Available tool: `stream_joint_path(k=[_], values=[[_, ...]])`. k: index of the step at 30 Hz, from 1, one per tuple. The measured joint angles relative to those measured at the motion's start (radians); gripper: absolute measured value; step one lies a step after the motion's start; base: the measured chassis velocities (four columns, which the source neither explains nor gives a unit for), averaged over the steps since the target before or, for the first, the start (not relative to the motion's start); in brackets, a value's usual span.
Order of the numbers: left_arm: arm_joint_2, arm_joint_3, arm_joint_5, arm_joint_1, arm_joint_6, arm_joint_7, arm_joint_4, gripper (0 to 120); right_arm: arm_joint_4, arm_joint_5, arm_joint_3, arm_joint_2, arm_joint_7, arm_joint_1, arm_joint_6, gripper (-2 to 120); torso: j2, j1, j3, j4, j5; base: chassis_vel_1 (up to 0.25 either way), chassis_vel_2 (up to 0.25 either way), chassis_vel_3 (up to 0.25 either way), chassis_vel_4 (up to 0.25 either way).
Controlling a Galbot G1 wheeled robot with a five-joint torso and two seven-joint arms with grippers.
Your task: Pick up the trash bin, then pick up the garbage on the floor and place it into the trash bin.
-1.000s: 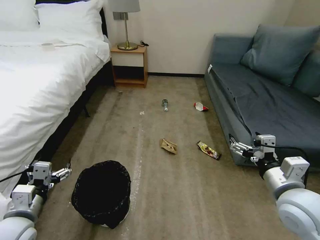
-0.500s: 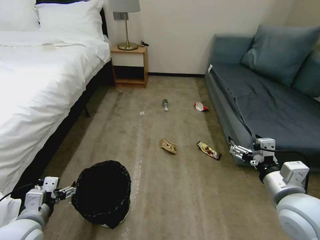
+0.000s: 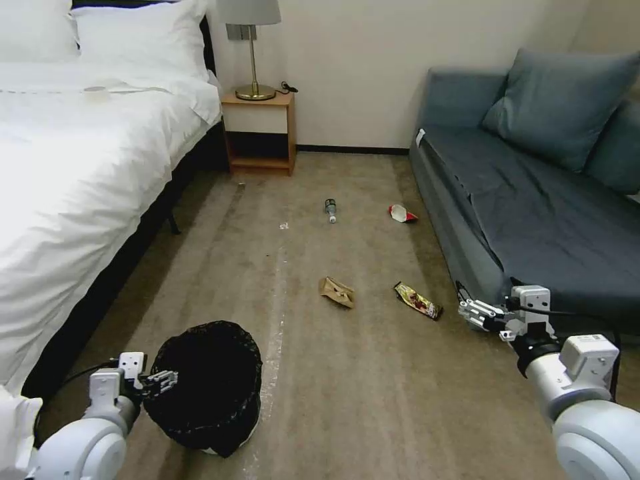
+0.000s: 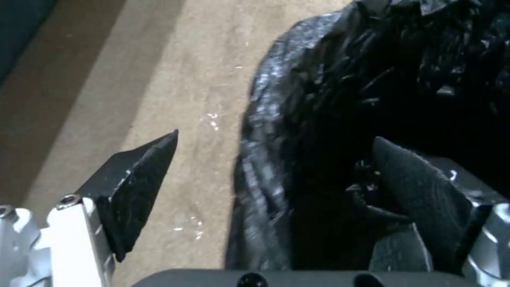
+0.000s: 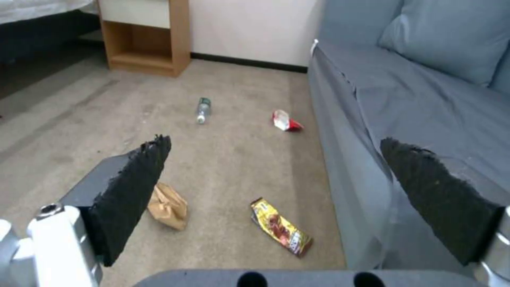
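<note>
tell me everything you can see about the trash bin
The trash bin is small and round, standing upright on the carpet near the bed. A crinkly, glossy black bag lines it and drapes over the rim, hiding most of the wall; a bit of white shows at the base. Its inside looks dark, contents not discernible. The left gripper is open at its rim, one finger inside and the other outside; whether they touch the bag is unclear.

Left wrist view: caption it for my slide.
Open left pincer straddling the bag-covered rim of the trash bin, one finger outside over carpet, the other inside.

A bedroom (hotel-like): bed (image 3: 80, 167), nightstand (image 3: 259, 133), sofa (image 3: 533, 200).
</note>
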Motion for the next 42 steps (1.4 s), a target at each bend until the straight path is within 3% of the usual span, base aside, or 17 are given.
stream_joint_path(k=[8, 20, 29, 31, 35, 38, 42], values=[[-0.015, 0.04, 0.025, -0.036, -0.009, 0.0, 0.043, 98, -0.001, 0.001, 0.008, 0.003, 0.002, -0.002, 0.002, 100, 0.0, 0.0, 0.0, 0.0002, 0.0, 0.0, 0.0, 0.0, 0.0], [-0.027, 0.04, 0.061, -0.047, -0.027, 0.002, 0.094, 96, -0.012, 0.003, -0.001, 0.007, 0.003, 0.006, 0.006, 100, 0.0, 0.0, 0.0, 0.0003, 0.0, 0.0, 0.0, 0.0, 0.0], [-0.037, 0.046, 0.079, -0.051, -0.012, 0.001, 0.105, 67, 0.006, 0.019, 0.001, 0.003, 0.006, 0.004, 0.008, 100, 0.0, 0.0, 0.0, 0.0003, 0.0002, 0.0, 0.0, 0.0, 0.0], [-0.042, 0.046, 0.089, -0.048, -0.011, -0.001, 0.106, 54, 0.013, 0.027, 0.001, 0.0, 0.007, 0.005, 0.008, 100, 0.0, 0.0, 0.0, 0.0002, 0.0004, 0.0, 0.0, 0.0, 0.0], [-0.044, 0.041, 0.096, -0.044, -0.013, -0.001, 0.107, 44, 0.017, 0.031, 0.002, -0.003, 0.007, 0.006, 0.008, 100, 0.0, 0.0, 0.0, 0.0003, 0.0004, 0.0, 0.0, 0.0, 0.0], [-0.045, 0.032, 0.101, -0.036, -0.019, 0.005, 0.099, 28, 0.023, 0.035, 0.003, -0.005, 0.009, 0.004, 0.008, 100, 0.0, 0.0, 0.0, 0.0002, 0.0003, 0.0, 0.0, 0.0, 0.0], [-0.045, 0.029, 0.106, -0.03, -0.024, 0.009, 0.09, 19, 0.028, 0.037, 0.003, -0.005, 0.01, 0.002, 0.008, 100, 0.0, 0.0, 0.0, 0.0003, 0.0003, 0.0, 0.0, 0.0, 0.0]])
